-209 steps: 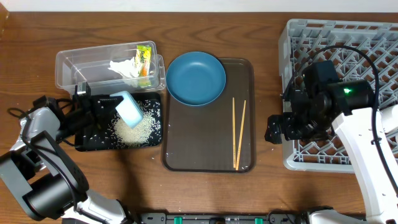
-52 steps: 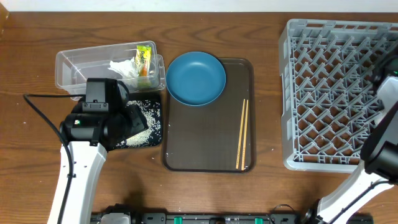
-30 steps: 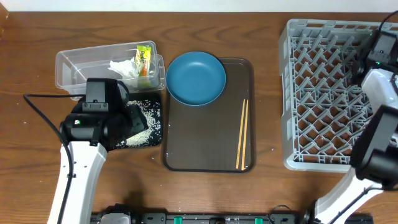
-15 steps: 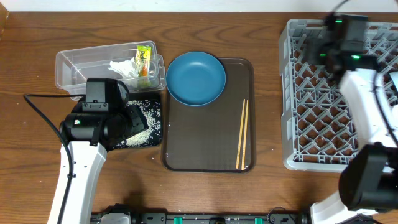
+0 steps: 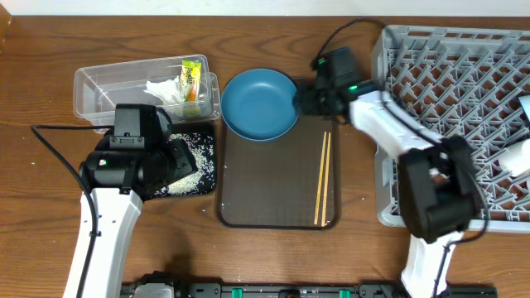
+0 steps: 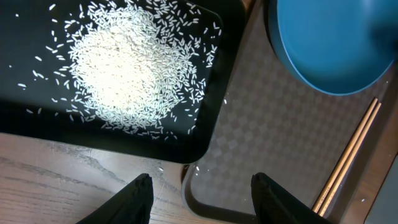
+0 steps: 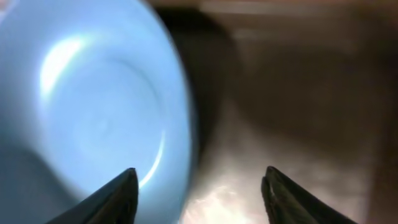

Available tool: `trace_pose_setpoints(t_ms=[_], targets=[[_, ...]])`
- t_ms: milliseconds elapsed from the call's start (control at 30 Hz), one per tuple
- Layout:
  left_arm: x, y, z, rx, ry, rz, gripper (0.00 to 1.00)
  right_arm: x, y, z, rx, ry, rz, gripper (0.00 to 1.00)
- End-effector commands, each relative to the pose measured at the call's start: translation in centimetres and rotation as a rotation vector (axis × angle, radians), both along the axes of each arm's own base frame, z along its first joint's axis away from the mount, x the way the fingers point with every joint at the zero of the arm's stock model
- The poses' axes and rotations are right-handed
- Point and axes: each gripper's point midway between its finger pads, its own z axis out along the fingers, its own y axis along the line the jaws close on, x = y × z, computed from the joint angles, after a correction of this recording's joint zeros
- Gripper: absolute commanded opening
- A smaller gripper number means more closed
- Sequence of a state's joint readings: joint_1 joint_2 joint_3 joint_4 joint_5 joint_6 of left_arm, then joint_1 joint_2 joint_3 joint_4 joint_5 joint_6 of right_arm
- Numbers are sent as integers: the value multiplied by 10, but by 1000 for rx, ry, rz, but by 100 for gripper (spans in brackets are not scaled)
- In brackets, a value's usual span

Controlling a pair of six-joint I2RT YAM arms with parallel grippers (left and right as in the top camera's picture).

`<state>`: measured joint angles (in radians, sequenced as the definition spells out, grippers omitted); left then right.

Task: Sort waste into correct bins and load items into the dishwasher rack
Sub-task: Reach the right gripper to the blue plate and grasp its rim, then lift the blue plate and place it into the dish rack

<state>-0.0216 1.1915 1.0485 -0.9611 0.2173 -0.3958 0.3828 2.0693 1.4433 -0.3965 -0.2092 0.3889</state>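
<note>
The large blue bowl-plate (image 5: 261, 103) sits at the 11 o'clock corner of the brown serving tray (image 5: 277, 207). My right pincer (image 5: 303, 100) is at its 3 o'clock rim. Only my right wrist camera, blurred, shows the fingers (image 7: 121, 193) released wide, grasping nothing. Two thin wooden chopsticks (image 5: 321, 178) lie at 5 o'clock from the bowl. My left pincer (image 6: 205, 199), also released, hangs by the shallow black rectangular tray (image 6: 18, 121). Its wrist view shows the whole heap of loose white rice grains (image 6: 130, 62), which my arm partly hides from overhead.
</note>
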Motion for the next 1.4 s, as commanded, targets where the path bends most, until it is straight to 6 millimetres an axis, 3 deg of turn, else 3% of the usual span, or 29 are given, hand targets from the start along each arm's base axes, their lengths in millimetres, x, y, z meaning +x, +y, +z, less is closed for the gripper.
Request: trace_pose_setpoints(t_ms=[0, 133, 233, 300, 400, 600, 700, 733, 867, 967, 1067, 1200, 1367], targets=[[1, 3, -1, 14, 1, 4, 54, -3, 4, -16, -28, 34, -84, 49], [1, 3, -1, 14, 1, 4, 54, -2, 4, -12, -57, 11, -93, 3], [0, 3, -1, 14, 4, 4, 54, 7, -10, 8, -81, -43, -129, 1], [0, 3, -1, 14, 6, 4, 54, 14, -26, 32, -117, -108, -139, 1], [0, 3, -1, 14, 7, 4, 54, 23, -60, 85, -212, -245, -148, 1], [-1, 3, -1, 14, 8, 4, 54, 12, -158, 201, -529, -497, -260, 1], [0, 3, -1, 14, 7, 4, 54, 0, -214, 247, -746, -573, -345, 1], [0, 3, -1, 14, 7, 4, 54, -6, -241, 266, -857, -589, -402, 1], [0, 3, -1, 14, 6, 4, 54, -26, -311, 301, -1155, -552, -564, 1], [0, 3, -1, 14, 4, 4, 54, -43, -357, 315, -1307, -481, -738, 1], [0, 3, -1, 14, 4, 4, 54, -56, -393, 313, -1388, -405, -892, 1], [0, 3, -1, 14, 4, 4, 54, -58, -425, 287, -1456, -286, -933, 1], [0, 3, -1, 14, 4, 4, 54, -54, -448, 250, -1494, -185, -960, 1]])
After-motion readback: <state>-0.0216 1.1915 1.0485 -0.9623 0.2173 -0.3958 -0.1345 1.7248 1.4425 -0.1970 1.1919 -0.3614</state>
